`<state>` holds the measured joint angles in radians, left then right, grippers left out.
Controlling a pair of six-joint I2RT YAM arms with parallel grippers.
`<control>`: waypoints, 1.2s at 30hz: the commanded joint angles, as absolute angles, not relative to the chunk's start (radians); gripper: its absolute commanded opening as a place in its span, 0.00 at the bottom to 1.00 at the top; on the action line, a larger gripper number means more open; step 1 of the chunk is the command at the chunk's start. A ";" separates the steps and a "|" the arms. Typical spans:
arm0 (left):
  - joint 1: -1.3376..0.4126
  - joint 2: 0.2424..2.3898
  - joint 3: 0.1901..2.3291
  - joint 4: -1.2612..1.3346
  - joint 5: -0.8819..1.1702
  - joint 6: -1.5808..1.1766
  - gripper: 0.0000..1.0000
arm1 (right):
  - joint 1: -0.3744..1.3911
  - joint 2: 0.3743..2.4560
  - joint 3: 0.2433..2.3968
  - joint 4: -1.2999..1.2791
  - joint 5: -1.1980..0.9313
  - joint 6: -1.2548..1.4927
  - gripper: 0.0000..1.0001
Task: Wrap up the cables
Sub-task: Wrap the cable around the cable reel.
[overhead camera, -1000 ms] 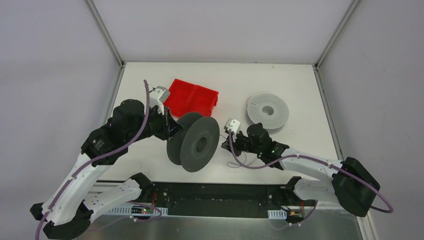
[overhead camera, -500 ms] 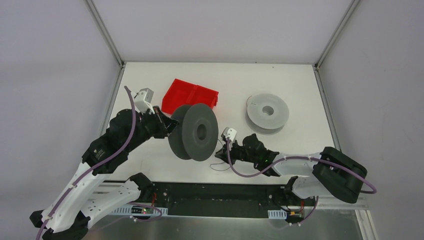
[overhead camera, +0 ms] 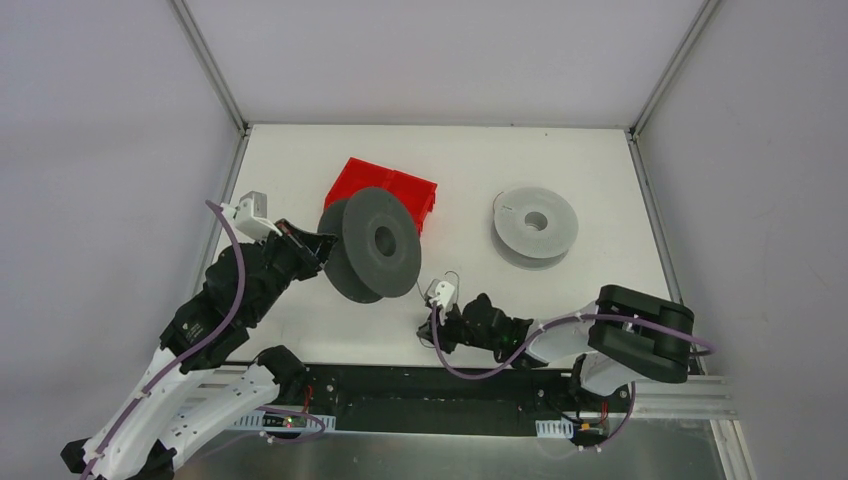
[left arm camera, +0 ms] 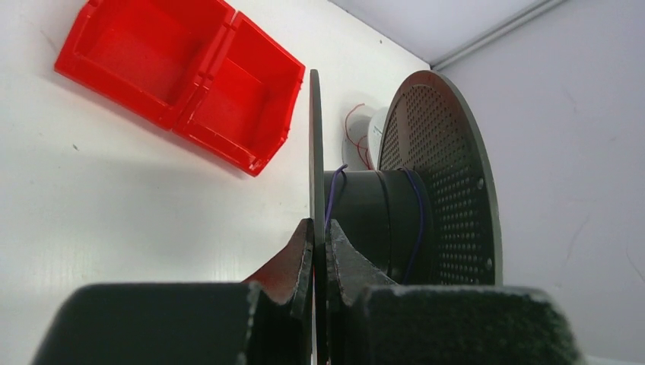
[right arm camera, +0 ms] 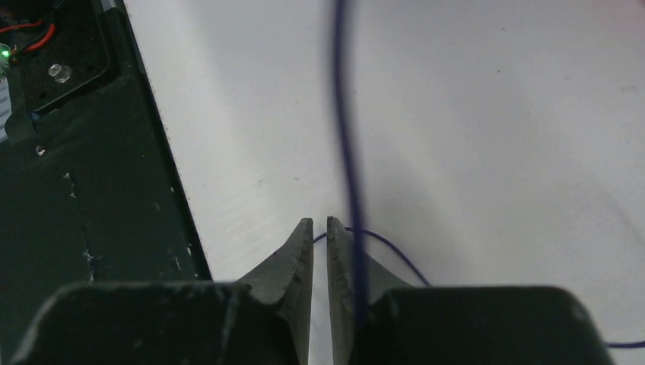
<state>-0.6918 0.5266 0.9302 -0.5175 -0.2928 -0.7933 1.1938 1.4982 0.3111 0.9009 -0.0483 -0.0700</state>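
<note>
My left gripper [overhead camera: 322, 246] is shut on the near flange of a dark grey spool [overhead camera: 372, 243] and holds it on edge, just in front of the red bin. In the left wrist view, the fingertips [left arm camera: 304, 242] pinch the thin flange, and a thin purple cable [left arm camera: 335, 188] is wound round the spool's hub [left arm camera: 373, 220]. My right gripper [overhead camera: 440, 334] is low over the table near its front edge. Its jaws are almost closed on a thin purple cable [right arm camera: 384, 245] that crosses between the tips. A blurred length of cable [right arm camera: 342, 114] runs up from the gripper [right arm camera: 319, 226]. A thin dark cable loop [overhead camera: 452, 276] lies between the spool and the gripper.
A red two-compartment bin [overhead camera: 395, 192] sits behind the dark spool and also shows in the left wrist view [left arm camera: 182, 72]. A light grey spool [overhead camera: 536, 226] lies flat at the right, with thin red wire on it [left arm camera: 354, 125]. The black base rail [right arm camera: 68, 175] runs along the table's front edge.
My left arm has carried the dark spool left and back, up to the red bin. My right gripper has moved left and toward the front edge, drawing the cable along.
</note>
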 commanded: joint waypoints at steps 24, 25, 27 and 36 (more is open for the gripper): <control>-0.683 0.683 0.952 -0.508 -0.448 -0.484 0.00 | 1.545 1.295 0.923 0.046 0.440 -0.362 0.09; -0.683 0.692 0.957 -0.522 -0.443 -0.478 0.00 | 1.538 1.291 0.934 0.038 0.442 -0.374 0.10; -0.682 0.700 0.961 -0.541 -0.440 -0.465 0.00 | 1.520 1.286 0.949 0.023 0.440 -0.395 0.10; -0.684 0.726 0.972 -0.585 -0.412 -0.411 0.00 | 1.453 1.265 0.982 0.006 0.371 -0.466 0.02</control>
<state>-0.6918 0.7189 0.9077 -0.6132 -0.4332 -0.4503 1.4624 1.3029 0.9226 0.0212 0.3969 -0.4095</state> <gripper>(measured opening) 0.019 0.023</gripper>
